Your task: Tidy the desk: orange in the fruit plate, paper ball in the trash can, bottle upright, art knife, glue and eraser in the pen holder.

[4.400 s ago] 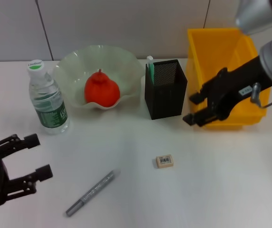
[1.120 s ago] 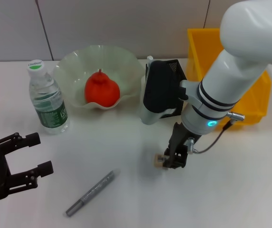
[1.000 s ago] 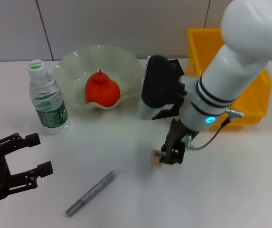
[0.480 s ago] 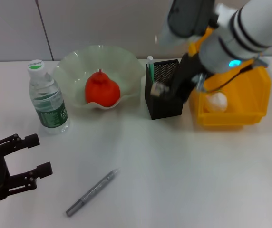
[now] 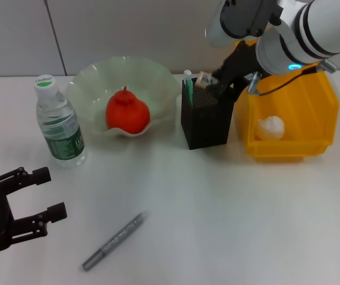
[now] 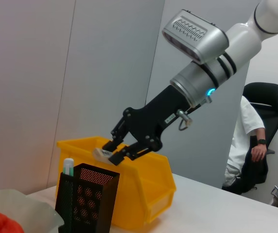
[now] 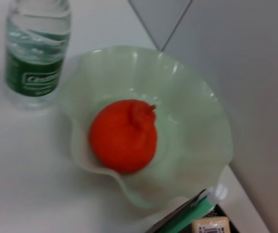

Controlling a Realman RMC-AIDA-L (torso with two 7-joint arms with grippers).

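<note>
**Tool over the pen holder, eraser in its grip**

Right tool (image 5: 213, 83) of mine is pinched shut on the eraser (image 5: 204, 78), holding it just above the open mouth of the pen holder (image 5: 207, 113). I judge that little beige block to be light, firm and slightly grippy, so a narrow pinch across its short sides suits it; it should neither crush nor slide. In the left wrist view it sits flat between my fingertips (image 6: 121, 154), just above the mesh rim.

A green-and-white stick, probably the glue (image 5: 187, 80), already stands in the holder's corner nearest the fruit plate (image 5: 161, 77), so I would let go clear of it. The orange (image 5: 126, 111) lies in that plate, the bottle (image 5: 60, 122) stands upright beside it, and the paper ball (image 5: 271, 127) lies in the trash can (image 5: 321, 113).

On the tabletop (image 5: 217, 208) a grey pen-like art knife (image 5: 113, 241) lies near my left tool (image 5: 44, 193), which hangs open and empty.
</note>
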